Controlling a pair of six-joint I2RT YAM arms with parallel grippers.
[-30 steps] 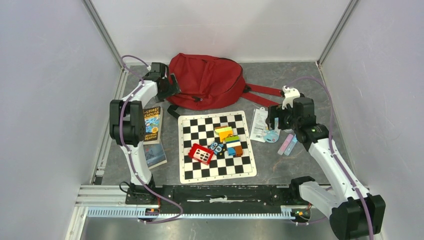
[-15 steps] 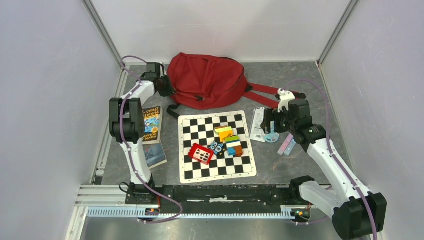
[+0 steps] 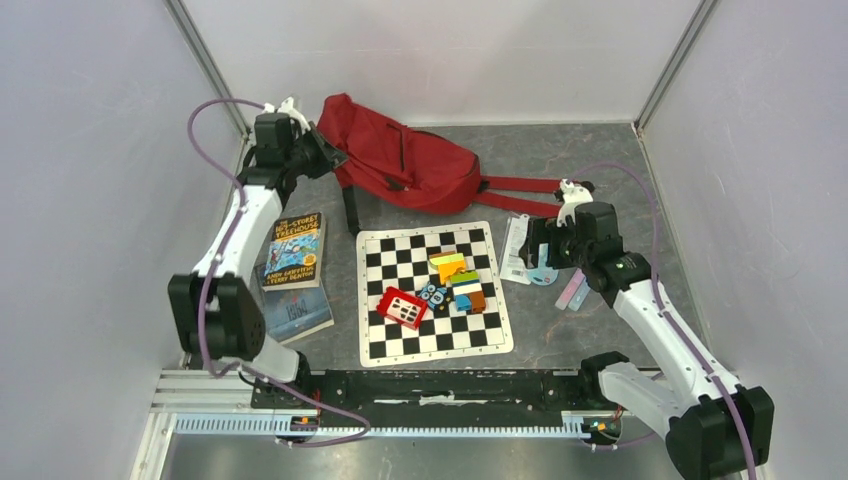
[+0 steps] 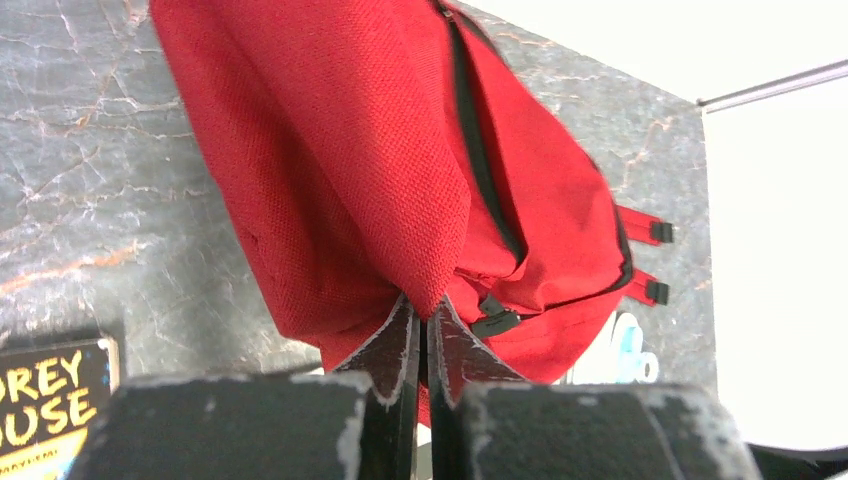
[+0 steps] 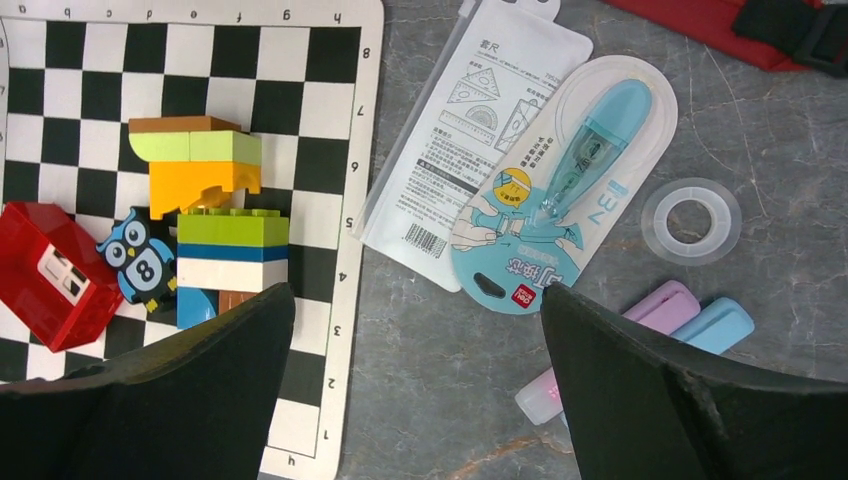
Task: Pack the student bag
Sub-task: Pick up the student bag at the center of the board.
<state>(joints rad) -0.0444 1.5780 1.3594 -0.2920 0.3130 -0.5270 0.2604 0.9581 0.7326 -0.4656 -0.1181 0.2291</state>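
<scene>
The student bag is a red fabric backpack at the back of the table, its straps trailing to the right. My left gripper is shut on a pinched fold of the bag's left corner and holds that end raised. In the left wrist view the red cloth hangs from between the closed fingertips of the left gripper. My right gripper hovers open over the stationery right of the chessboard. In the right wrist view nothing lies between the fingers of the right gripper.
A chessboard mat carries stacked toy bricks, a red toy and an owl figure. Two books lie on the left. On the right lie a ruler packet, correction tape pack, tape roll and pastel highlighters.
The left gripper has shut on the bag's left corner and pulled it up and slightly toward the back, stretching the bag out. The right arm has barely shifted.
</scene>
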